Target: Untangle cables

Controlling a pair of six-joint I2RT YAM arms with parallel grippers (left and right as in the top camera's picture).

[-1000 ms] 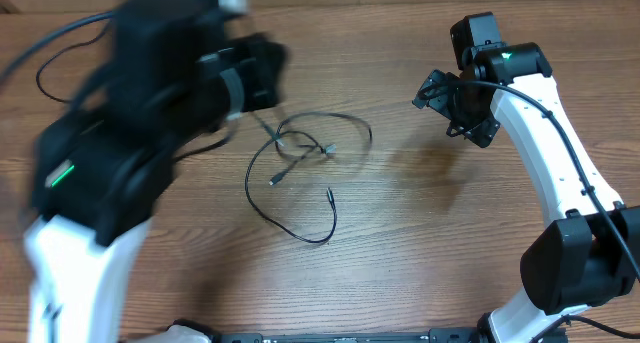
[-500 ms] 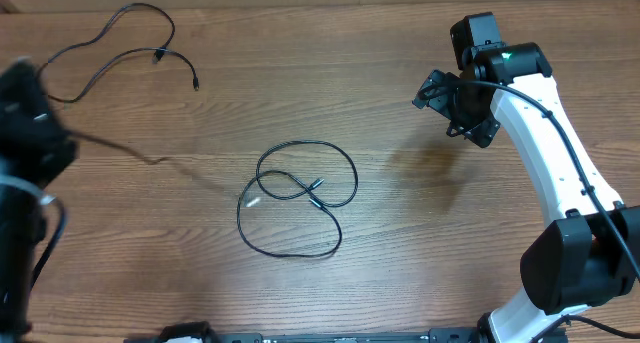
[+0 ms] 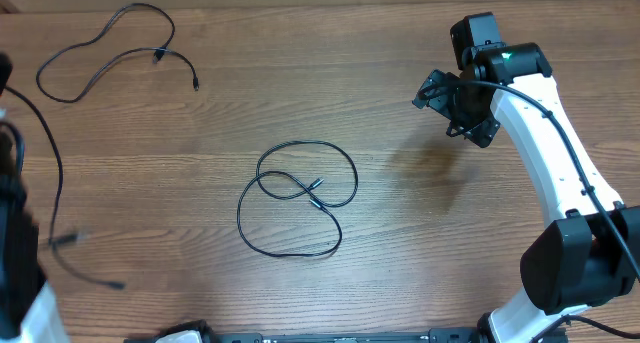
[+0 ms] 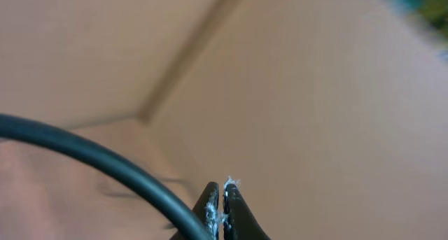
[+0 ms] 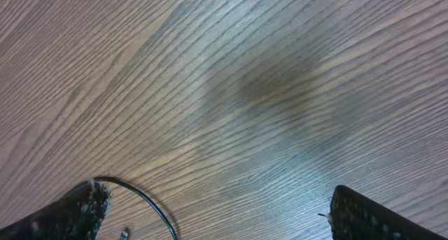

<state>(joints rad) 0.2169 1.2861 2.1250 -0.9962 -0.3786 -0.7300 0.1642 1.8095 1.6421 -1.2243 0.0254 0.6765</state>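
A thin black cable lying in a double loop (image 3: 312,189) sits on the brown wood-grain surface (image 3: 450,233), its two overlapping rings crossing at a small plug; this loop is the landmark for everything else. Well up and to the left of the loop, near the far edge of the surface, a second thin black cable in a loose wavy curve (image 3: 158,55) lies by itself, touching nothing else. Far left of the loop, a third long black cable (image 3: 60,183) arcs down from the edge of the frame beside the blurred left arm (image 3: 15,233) and hangs in the air above the surface, its end well apart from the loop.

In the left wrist view the left pincer (image 4: 222,208) has its black fingertips pressed together, a wisp of white fluff at the tips; a black cable, thick and out of focus, sweeps in from the left and meets them at their base, so the pincer appears clamped on that third cable.

Well to the right of the loop and somewhat above it, the right pincer (image 3: 455,108) hangs from the white right arm (image 3: 545,143); in its own wrist view its fingers stand wide apart with bare wood between them (image 5: 217,208); a short arc of black cable shows just beside one finger, not touching it.
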